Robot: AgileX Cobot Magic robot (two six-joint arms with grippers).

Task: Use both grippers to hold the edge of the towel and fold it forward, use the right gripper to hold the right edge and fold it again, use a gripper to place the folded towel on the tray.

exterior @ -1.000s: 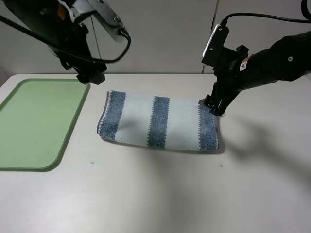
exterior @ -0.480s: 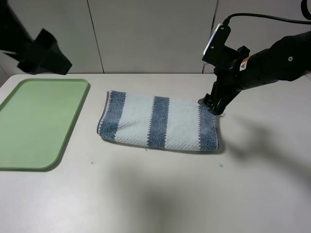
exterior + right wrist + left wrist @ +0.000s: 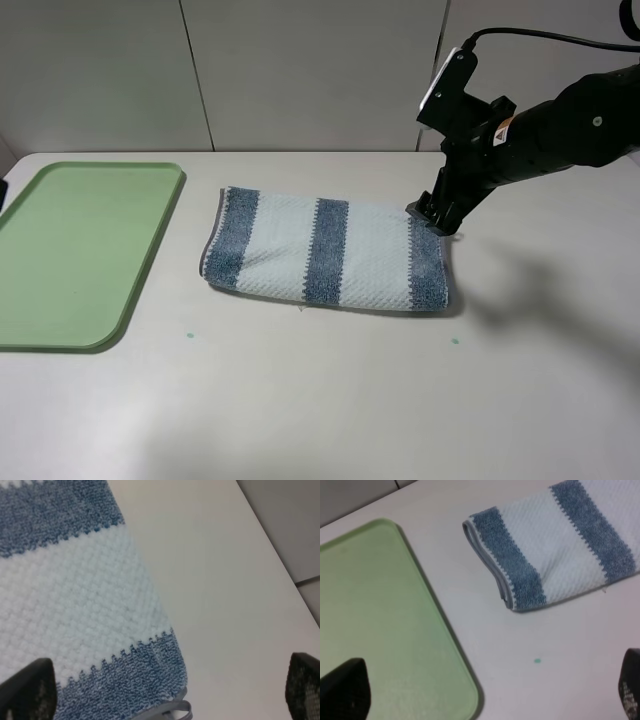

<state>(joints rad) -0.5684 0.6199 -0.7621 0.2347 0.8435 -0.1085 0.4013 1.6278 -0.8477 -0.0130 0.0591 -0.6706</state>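
My left pincer (image 3: 487, 686) has swung out of the overhead view, released and empty. The towel (image 3: 330, 250) lies on the counter (image 3: 350, 400) beside the tray (image 3: 60, 250), long axis left-to-right. My right pincer (image 3: 437, 215), released, hovers at its far right corner, the nearer arm.

The surface (image 3: 330, 400) is wide, flat and pale cream. Two tiny green dots (image 3: 188, 335) sit on it. Behind it stands a plain grey wall (image 3: 300, 70) made of panels, with thin dark lines (image 3: 196, 75) between them. The light is soft.
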